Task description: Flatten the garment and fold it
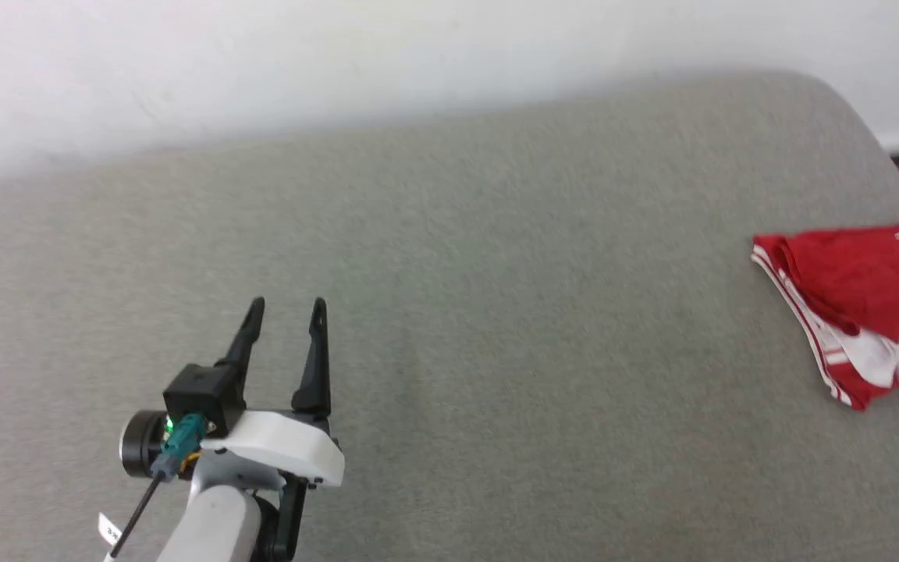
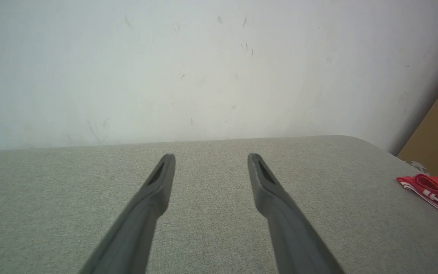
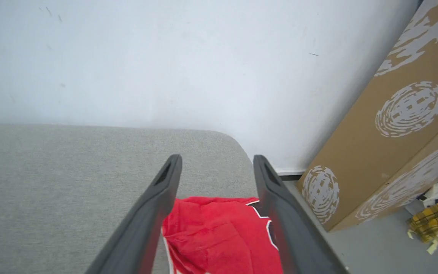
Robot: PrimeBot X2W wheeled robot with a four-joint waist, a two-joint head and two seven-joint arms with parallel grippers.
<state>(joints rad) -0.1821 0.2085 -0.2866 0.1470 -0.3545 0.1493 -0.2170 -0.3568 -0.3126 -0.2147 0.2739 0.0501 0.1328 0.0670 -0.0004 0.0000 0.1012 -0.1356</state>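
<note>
The left hand [image 1: 287,303] is at the lower left of the head view, with its two dark fingers spread apart and holding nothing, above the bare grey surface [image 1: 496,312]. The left wrist view shows the same wide gap. The right hand [image 3: 217,161] is open too: in the right wrist view its fingers stand apart over the garment [image 3: 219,232], which lies under and between them and is not pinched. In the head view one dark finger and a white casing of this hand are at the right edge, over the garment, a red bunch with white striped trim near the right end of the surface. The left wrist view has the garment small at its right edge, well apart from the left hand. The right wrist view adds a black mark with a white outline on the red cloth, brown cardboard boxes [image 3: 394,133] beside the surface, and a yellow checked cloth [image 3: 437,217] on the floor at the lower right.
</note>
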